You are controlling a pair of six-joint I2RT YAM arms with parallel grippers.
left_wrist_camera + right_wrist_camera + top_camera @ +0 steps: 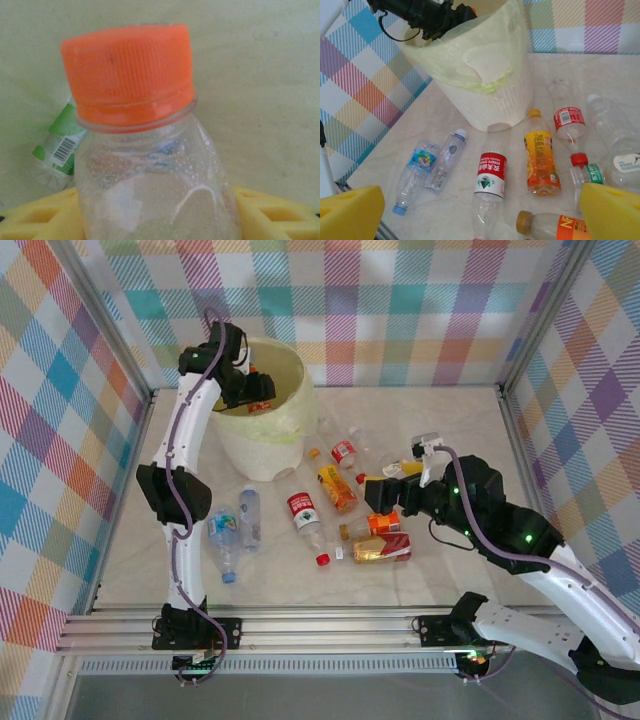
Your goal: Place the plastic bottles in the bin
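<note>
- Far left of the table, the left gripper hangs over the mouth of the pale-yellow bin, jaws clamped on an orange-capped bottle.
- Seen from the left wrist, yellow pads flank the lower sides of the clear bottle, and its ribbed orange cap sits toward the top of the view.
- Behind it, inside the bin, a green-labelled bottle with a barcode lies against the yellowish bag.
- The right gripper hovers above the middle right of the table, jaws spread wide and holding nothing. Its yellow fingers sit at the two lower corners of the wrist view.
- The other plastic bottles lie scattered on the table between the bin and the right arm.
- Among them, a red-labelled bottle lies beside an orange juice bottle.
- Two clear bottles, one blue-labelled and one white-capped, lie side by side to the left of those.
- A brown-capped bottle lies nearest the open fingers.
</note>
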